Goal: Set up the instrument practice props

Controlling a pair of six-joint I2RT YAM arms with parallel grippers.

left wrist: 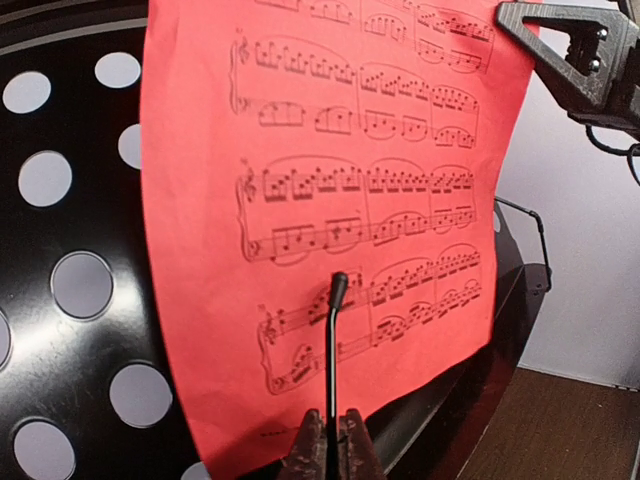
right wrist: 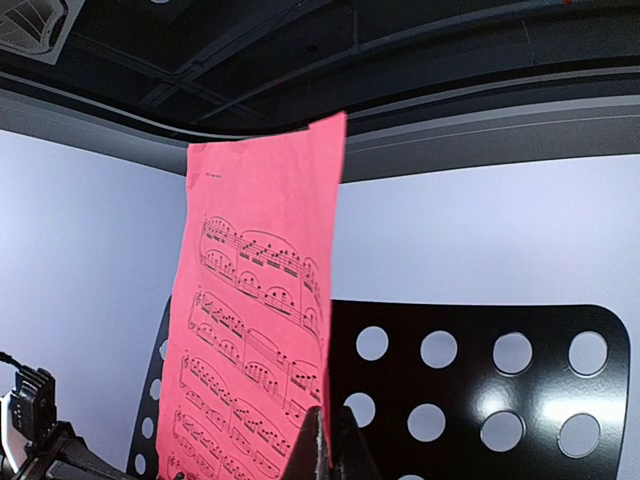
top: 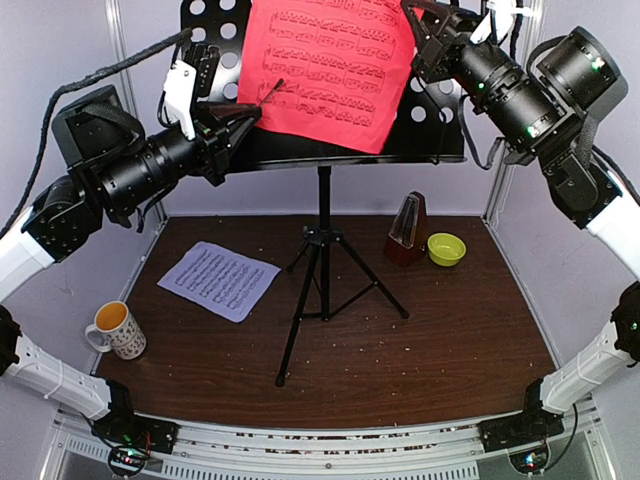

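Music stand bearing red sheet, its edge pinched in right pincer; left pincer clamped on stand's wire page holder; white sheet left of stand.

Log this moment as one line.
red sheet: against music stand | left gripper: shut on wire page holder | right gripper: shut on red sheet edge | white sheet: flat on table | metronome: beside bowl

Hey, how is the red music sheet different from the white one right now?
The red sheet stands upright against the music stand; the white sheet lies flat on the table. The right gripper pinches the red sheet's edge and the left gripper holds the stand's wire arm in front of it; nothing touches the white sheet. Both carry printed music.
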